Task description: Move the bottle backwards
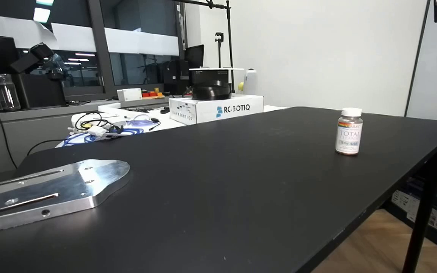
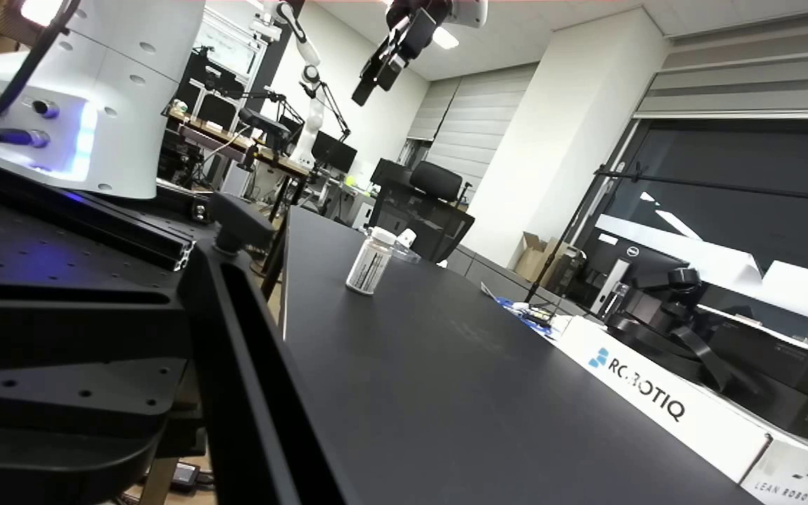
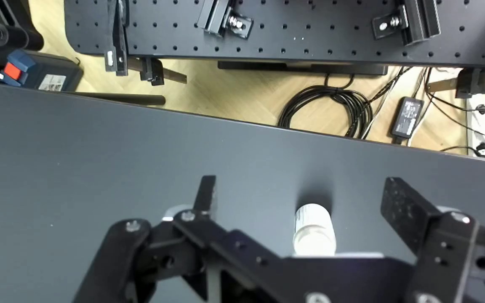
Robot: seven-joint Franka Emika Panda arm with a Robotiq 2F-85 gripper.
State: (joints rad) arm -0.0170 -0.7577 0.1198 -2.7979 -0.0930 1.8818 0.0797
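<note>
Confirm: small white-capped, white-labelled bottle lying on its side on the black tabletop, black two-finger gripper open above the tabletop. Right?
Not on its side: the bottle stands upright on the tabletop, as an exterior view shows. The gripper is open above the tabletop.

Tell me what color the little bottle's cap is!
The bottle's cap is white; it shows best in an exterior view.

In an exterior view, the small bottle [image 1: 349,131] stands upright toward the far right of the black table [image 1: 218,189], its white cap [image 1: 351,112] on. A white label [image 1: 349,137] with a multicoloured band and the word TOTAL wraps it, reddish-brown showing below.
</note>
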